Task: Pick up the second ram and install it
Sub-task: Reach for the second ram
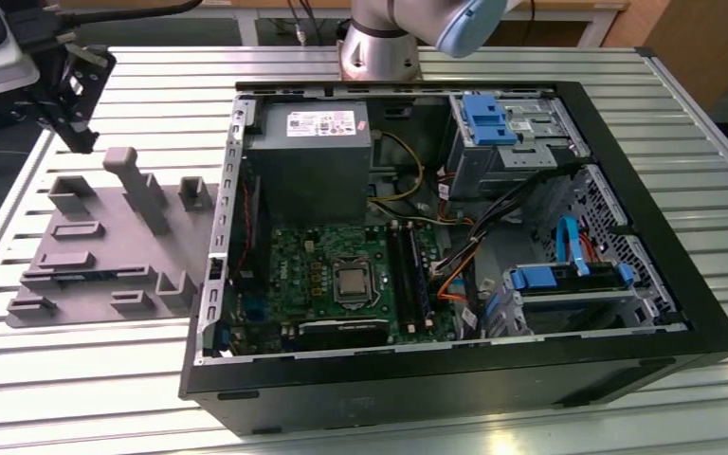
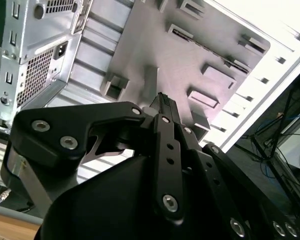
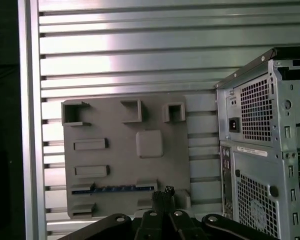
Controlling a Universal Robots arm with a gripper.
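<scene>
On grey holder [image 3: 121, 161], second ram [image 3: 117, 188] sits apart frm tool [image 3: 162, 193].

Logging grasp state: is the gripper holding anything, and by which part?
Nothing is held. The black gripper hangs above the grey plastic holder plate, where the slim bluish-green memory stick rests.

No print is legible: the white label [image 1: 321, 123] on the power supply [image 1: 307, 175] and the white sticker [image 3: 251, 151] on the computer case [image 3: 255, 210] are too small to read.
</scene>
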